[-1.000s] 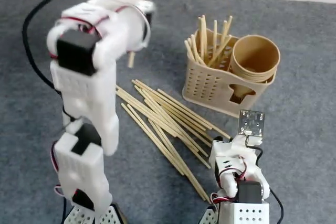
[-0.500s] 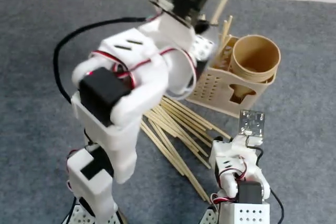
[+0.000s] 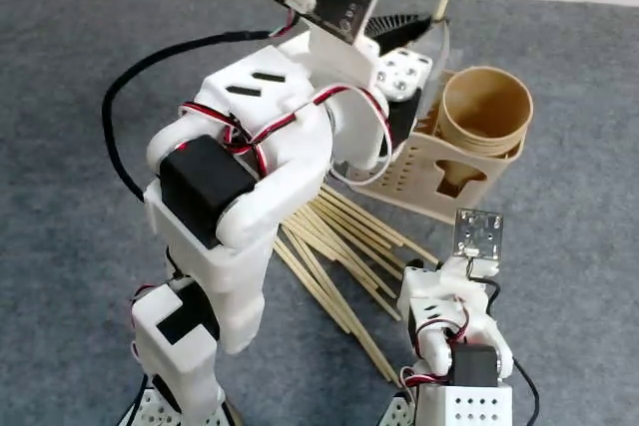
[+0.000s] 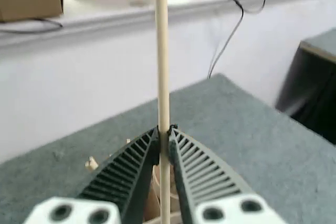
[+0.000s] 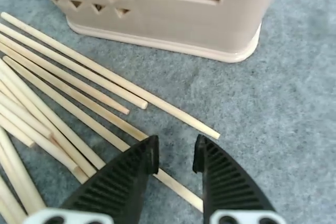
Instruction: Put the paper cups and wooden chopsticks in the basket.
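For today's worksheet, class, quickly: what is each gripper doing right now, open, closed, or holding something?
Left gripper: closed on one upright chopstick.
Right gripper: open, holding nothing.

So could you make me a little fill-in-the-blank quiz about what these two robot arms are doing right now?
1. The ___ end effector is shut on a single pale wooden chopstick, held upright.
2. The right end effector hangs ___ over loose wooden chopsticks lying on the grey tabletop.
3. The stacked brown paper cups sit ___ the beige perforated plastic basket.
Missing words: left; open; inside.
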Tool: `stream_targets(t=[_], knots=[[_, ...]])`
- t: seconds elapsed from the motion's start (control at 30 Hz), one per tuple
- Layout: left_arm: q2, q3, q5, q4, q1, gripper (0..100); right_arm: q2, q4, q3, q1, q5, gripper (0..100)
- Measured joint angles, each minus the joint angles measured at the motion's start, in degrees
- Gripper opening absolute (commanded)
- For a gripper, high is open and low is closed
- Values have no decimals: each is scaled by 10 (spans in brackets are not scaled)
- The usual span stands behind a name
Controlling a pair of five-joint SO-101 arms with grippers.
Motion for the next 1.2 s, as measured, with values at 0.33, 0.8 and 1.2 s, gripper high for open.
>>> stream_targets(t=[0.33,0.8,1.2], knots=[[62,0,9,-29,-12,5,0,0,0,0,0,123],[187,0,11,-238,-84,5,0,0,0,0,0,123],[277,1,11,-310,-109,8,0,0,0,0,0,123]])
